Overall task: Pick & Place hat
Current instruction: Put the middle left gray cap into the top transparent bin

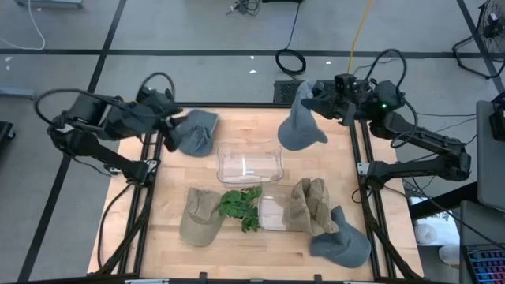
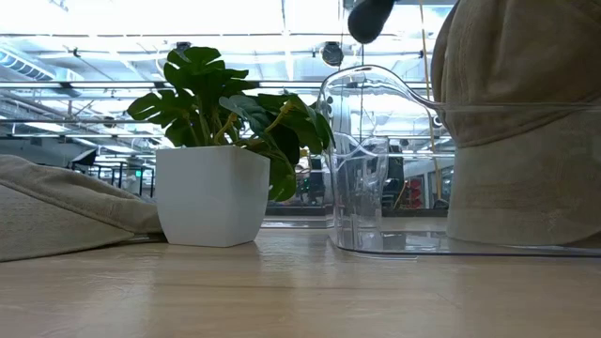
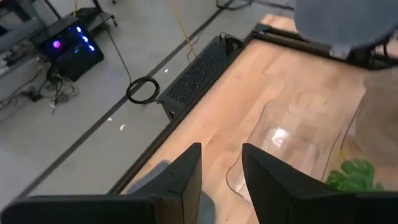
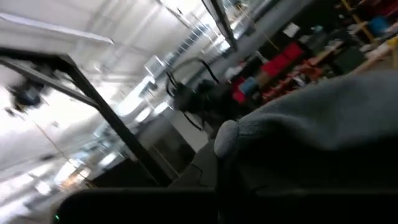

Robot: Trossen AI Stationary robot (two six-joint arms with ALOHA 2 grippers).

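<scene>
A grey hat [image 1: 300, 125] hangs from my right gripper [image 1: 317, 98] above the table's far right part. Its grey cloth [image 4: 311, 124] covers the lower right of the right wrist view, and its lower tip [image 2: 370, 19] shows at the top of the low view. A second grey hat [image 1: 197, 131] lies flat at the far left of the table. My left gripper [image 1: 178, 125] is part open high above the table, over that hat's left edge in the high view. In the left wrist view, grey cloth [image 3: 157, 175] shows under the left gripper [image 3: 221, 180], with bare table between the fingers. Whether it touches that hat, I cannot tell. My right gripper is shut on the grey hat at its upper end [image 1: 309, 96], coming level from the table's right side. The hat's cloth [image 4: 292, 130] covers the fingers in the wrist view, so the hold itself is hidden. The hat hangs below, lifted clear of the table.
A clear bin [image 1: 250, 162] stands mid-table and another [image 1: 272, 213] nearer, holding a tan hat [image 1: 308, 205]. A tan cap [image 1: 201, 217], a small potted plant [image 1: 243, 207] and a third grey hat [image 1: 341, 241] lie along the near part. Black frame rails [image 1: 155, 181] edge the table.
</scene>
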